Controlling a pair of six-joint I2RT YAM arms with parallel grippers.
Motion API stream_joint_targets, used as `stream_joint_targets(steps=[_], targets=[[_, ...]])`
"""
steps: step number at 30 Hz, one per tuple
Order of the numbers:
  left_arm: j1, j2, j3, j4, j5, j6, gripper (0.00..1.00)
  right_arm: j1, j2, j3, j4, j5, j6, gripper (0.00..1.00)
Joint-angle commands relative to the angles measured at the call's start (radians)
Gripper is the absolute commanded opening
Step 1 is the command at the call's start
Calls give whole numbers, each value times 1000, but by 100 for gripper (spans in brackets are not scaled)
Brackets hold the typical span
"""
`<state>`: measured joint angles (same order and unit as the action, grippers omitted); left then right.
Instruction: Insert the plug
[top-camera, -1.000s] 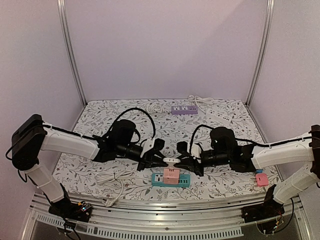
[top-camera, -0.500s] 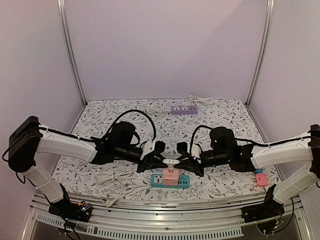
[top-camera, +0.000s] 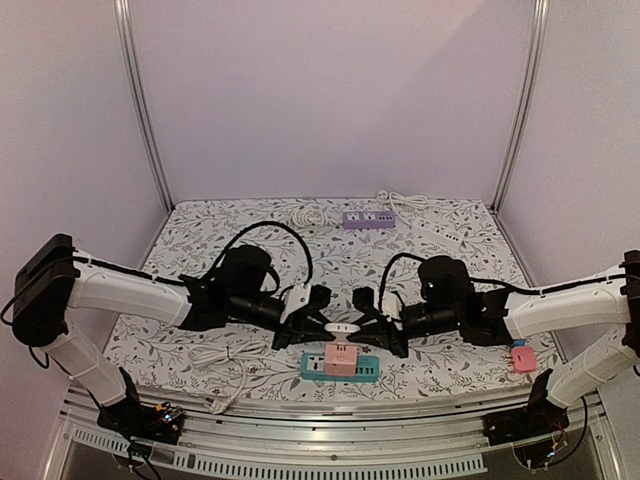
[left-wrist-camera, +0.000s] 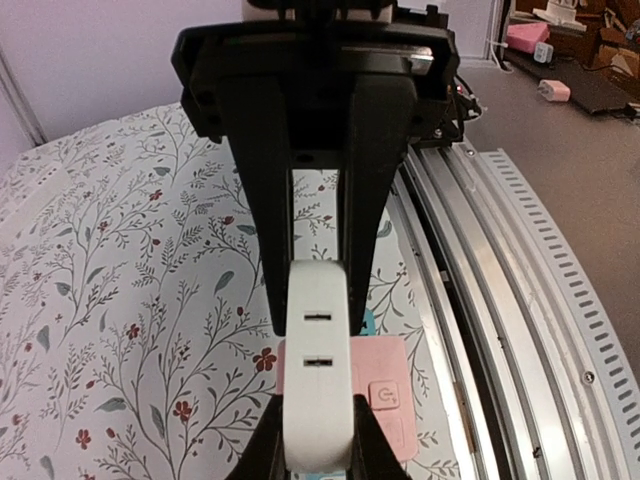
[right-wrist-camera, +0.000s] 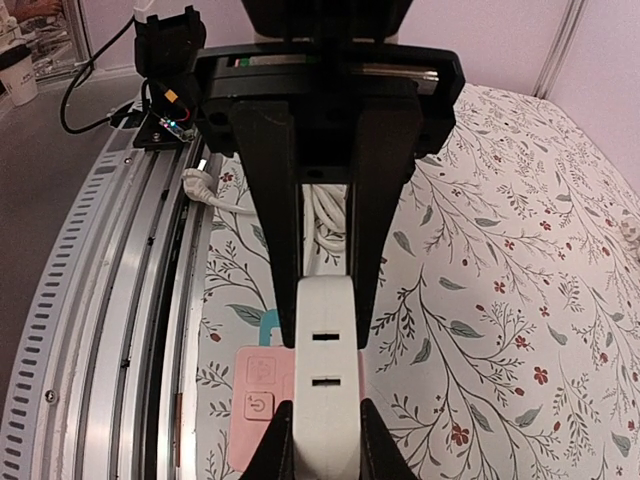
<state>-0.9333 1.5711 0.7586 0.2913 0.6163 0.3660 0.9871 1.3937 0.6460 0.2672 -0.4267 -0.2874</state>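
**A:** Top external view first: where is the white plug (top-camera: 343, 326)?

**B:** Low in the middle of the table (top-camera: 200, 240), toward 6 o'clock, just above the pink block (top-camera: 340, 360). That block sits on the teal power strip (top-camera: 369, 368). The plug lies level, long side running left to right.

**A:** Is it touching the block?

**B:** I cannot tell. From above they look very close, and both wrist cameras show the plug over the pink top face. No view shows the underside of the plug.

**A:** Who holds it?

**B:** Both arms. The left gripper (top-camera: 322, 325) comes in from the plug's 9 o'clock and the right gripper (top-camera: 365, 326) from its 3 o'clock, tip to tip. Each pair of jaws is pinched on one end of the plug.

**A:** Do the wrist cameras agree?

**B:** Yes. In the left wrist view that arm's own fingers (left-wrist-camera: 262, 455) press the plug's sides at the bottom edge, and the other arm's black fingers come down from 12 o'clock onto the far end. The right wrist view shows the same the other way round, with its own fingers (right-wrist-camera: 278, 460) tight against the white body. Two short slots show on the plug's upper face in both.

**A:** What else is on the table?

**B:** A purple power strip (top-camera: 369, 219) lies at 12 o'clock from the plug, near the back wall. A white power strip (top-camera: 440, 232) is at about 1 o'clock. A white cable (top-camera: 225, 360) is looped at 8 o'clock, and a small pink item (top-camera: 523, 359) lies at 4 o'clock, well apart from the teal strip.
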Motion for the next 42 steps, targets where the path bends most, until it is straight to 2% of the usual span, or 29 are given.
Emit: stream_joint_targets(steps=[1,6,9,10,15,20,29,32,35,40,42], targets=[[-6,15,-30,-63,-27,-25,24,33,-4,0,-91,-40,-17,0],[-4,26,-37,-84,-6,7,74,33,-2,3,-92,-32,-17,0],[-5,35,-58,-90,-7,42,97,34,-5,4,-91,-29,-18,0],[-7,37,-66,-82,-9,50,99,33,-5,4,-91,-25,-17,0],[-32,60,-98,-4,-15,61,100,33,3,6,-85,-21,-16,0],[-65,96,-142,162,-136,10,100,33,-2,-7,-73,-28,-15,0],[-71,151,-169,314,-128,-19,100,43,-21,-24,-64,-32,-1,0],[-72,167,-174,356,-112,-17,97,57,-21,-28,-61,-29,2,0],[-72,176,-180,396,-75,-38,88,60,-23,-29,-63,-28,4,0],[-74,182,-187,391,-39,-35,56,60,-33,-35,-62,-28,3,0],[-75,181,-187,395,-48,-37,46,59,-36,-36,-62,-26,5,0]])
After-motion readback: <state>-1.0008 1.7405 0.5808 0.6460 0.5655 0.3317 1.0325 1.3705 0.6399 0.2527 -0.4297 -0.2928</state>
